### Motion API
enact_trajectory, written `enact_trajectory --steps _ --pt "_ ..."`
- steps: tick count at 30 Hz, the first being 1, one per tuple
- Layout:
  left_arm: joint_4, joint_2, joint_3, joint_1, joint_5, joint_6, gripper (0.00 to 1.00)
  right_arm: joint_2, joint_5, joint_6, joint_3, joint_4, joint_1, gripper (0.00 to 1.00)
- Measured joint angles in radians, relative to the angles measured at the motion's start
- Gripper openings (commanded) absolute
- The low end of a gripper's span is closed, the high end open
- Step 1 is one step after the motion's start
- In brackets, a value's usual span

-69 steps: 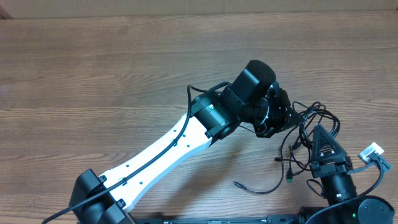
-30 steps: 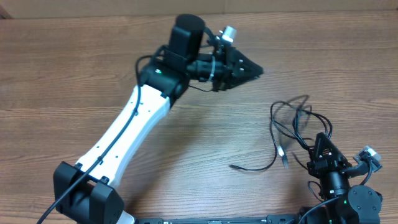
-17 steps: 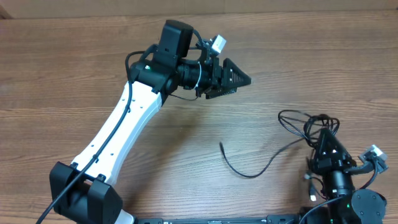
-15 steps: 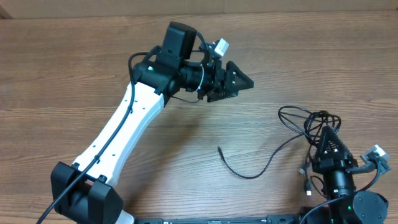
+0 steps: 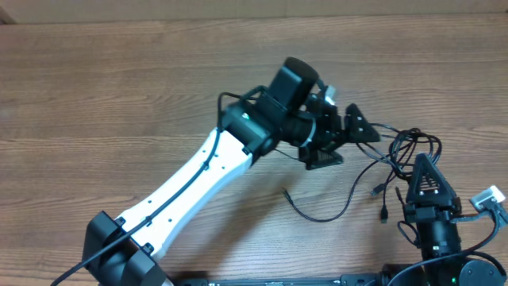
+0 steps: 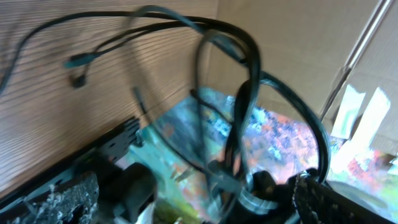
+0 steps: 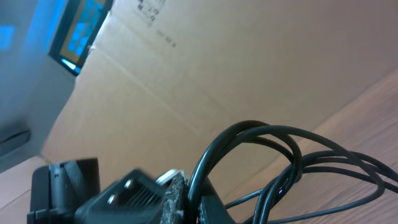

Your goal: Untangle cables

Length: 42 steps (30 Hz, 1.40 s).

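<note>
Drooping from the clamped right claw point(image 5: 426, 161), the cables point(image 5: 401, 147) (light, floppy, probably slippery) bunch above the table's point(image 5: 119, 95) right side. The left claw point(image 5: 359, 147) gapes beside them; one loose strand seems the best hold.

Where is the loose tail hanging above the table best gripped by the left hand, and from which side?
Grip the tail a little behind its free tip, on the low curve that hangs above the table, coming straight down from above. That stretch lies clear of the bundle near the right hand, so the left hand would likely close on one strand only.
</note>
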Motion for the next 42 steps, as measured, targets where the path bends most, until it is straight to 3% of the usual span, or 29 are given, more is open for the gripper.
enact_trajectory --steps 4,5,6,8,18,27,34,36,38,39,40,42 --pt "0.081 0.0 0.0 -0.052 -0.061 -0.072 0.59 0.0 -0.056 0.01 0.0 -0.003 0.0 0.04" --pt "0.095 0.0 0.0 -0.061 -0.068 -0.079 0.36 0.0 -0.068 0.011 0.0 -0.006 0.0 0.04" --pt "0.111 0.0 0.0 -0.068 -0.079 -0.101 0.2 0.0 -0.076 0.011 0.0 -0.008 0.0 0.04" --pt "0.117 0.0 0.0 -0.067 -0.09 -0.113 0.04 0.0 -0.085 0.012 0.0 -0.015 0.0 0.04" --pt "0.124 0.0 0.0 -0.005 -0.088 -0.124 0.04 0.0 -0.107 0.008 0.0 -0.124 0.0 0.04" --pt "0.123 0.0 0.0 0.214 0.107 -0.125 0.04 0.0 -0.085 -0.089 0.0 -0.151 0.0 0.04" --pt "0.124 0.0 0.0 0.331 0.248 -0.099 0.12 0.0 -0.079 -0.126 0.0 -0.161 0.0 0.04" --pt "0.124 0.0 0.0 0.358 0.269 -0.059 0.21 0.0 -0.077 -0.131 0.0 -0.161 0.0 0.04" --pt "0.124 0.0 0.0 0.379 0.283 -0.015 0.47 0.0 -0.073 -0.133 0.0 -0.162 0.0 0.04" --pt "0.125 0.0 0.0 0.391 0.29 0.018 0.75 0.0 -0.071 -0.134 0.0 -0.161 0.0 0.04" --pt "0.124 0.0 0.0 0.401 0.292 0.05 0.95 0.0 -0.07 -0.135 0.0 -0.161 0.0 0.04" --pt "0.125 0.0 0.0 0.416 0.296 0.123 1.0 0.0 -0.069 -0.137 0.0 -0.16 0.0 0.04"
